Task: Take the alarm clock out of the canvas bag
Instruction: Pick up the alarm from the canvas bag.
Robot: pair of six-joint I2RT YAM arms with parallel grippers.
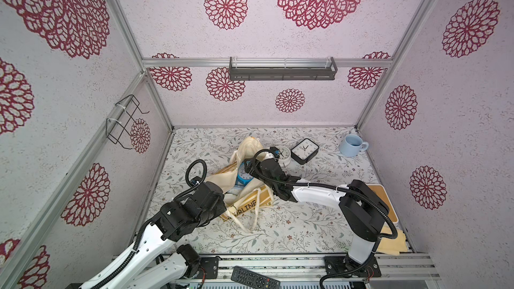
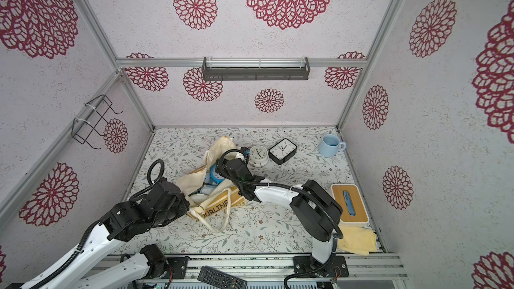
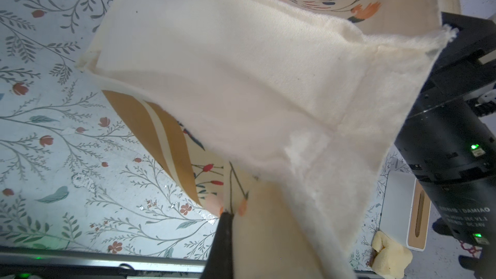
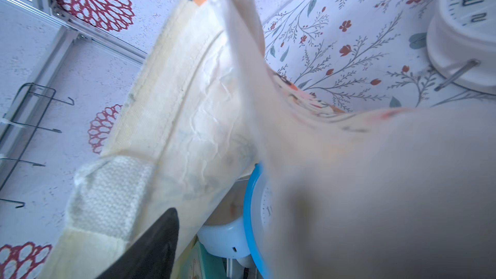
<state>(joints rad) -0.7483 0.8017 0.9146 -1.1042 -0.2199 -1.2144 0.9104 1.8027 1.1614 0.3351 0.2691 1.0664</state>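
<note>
The blue alarm clock (image 1: pixel 244 175) lies in the canvas bag's (image 1: pixel 219 182) open mouth, just in front of the right claw (image 1: pixel 249 168), the nearer arm. That claw is spread. The left claw (image 3: pixel 227 216) pinches the bag cloth.

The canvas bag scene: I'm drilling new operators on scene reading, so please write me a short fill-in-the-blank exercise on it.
1. The alarm clock showing in the mouth of the canvas bag has a ____ rim.
2. The square clock has a ____ case.
3. The round clock beside it has a ____ case.
4. The number of clocks standing outside the bag is ____.
Missing words: blue; black; white; two.
</note>
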